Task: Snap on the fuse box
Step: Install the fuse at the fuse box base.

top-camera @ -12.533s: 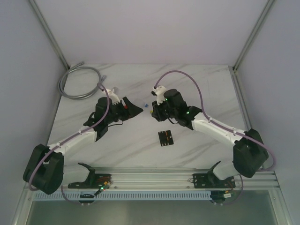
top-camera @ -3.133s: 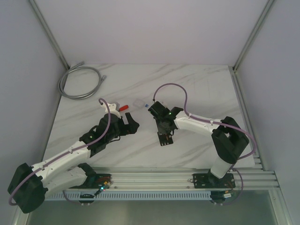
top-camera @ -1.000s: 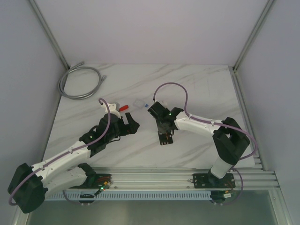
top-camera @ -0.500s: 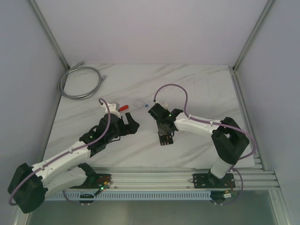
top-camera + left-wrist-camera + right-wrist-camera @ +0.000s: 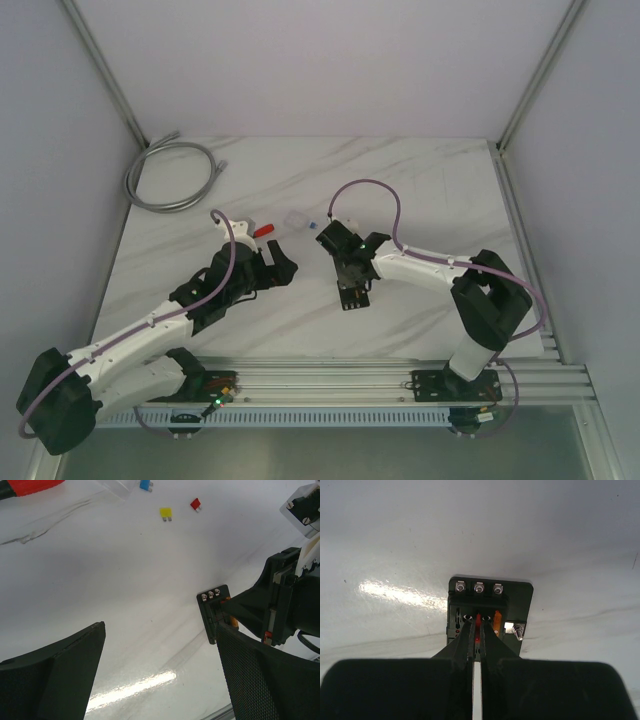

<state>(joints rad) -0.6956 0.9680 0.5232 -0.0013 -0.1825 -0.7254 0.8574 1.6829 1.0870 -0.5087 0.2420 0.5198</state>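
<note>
the fuse box [image 5: 351, 296] lies flat on the white, grey-veined marble table [image 5: 430, 180], near the middle and toward the near edge. in the right wrist view it [image 5: 490, 605] is a small, dark, matt square plate with three bright screw heads in a row along its far edge, narrow slots below them, a translucent orange fuse [image 5: 497, 621] seated upright and one more silver screw beside it. i cannot make out any writing on it at this sharpness.

the right gripper [image 5: 476, 630] is clenched, its smooth black wedge-shaped fingers drawn to a hairline gap with the tips down on the box's middle slots. a sliver of red shows between the tips; i cannot tell whether it is pinched or already seated.

the left gripper [image 5: 160, 630] is released wide and holds nothing, its broad pads [image 5: 265, 680] covered in a fine mesh texture. it hangs over bare table left of the box.

farther back lie a glossy red-handled tool [image 5: 30, 486], a clear plastic cover [image 5: 117, 486], and three small loose blade fuses: blue fuse [image 5: 145, 485], yellow fuse [image 5: 165, 513], red fuse [image 5: 195, 503]. a grey cable coil [image 5: 170, 175] sits at the far left corner.
</note>
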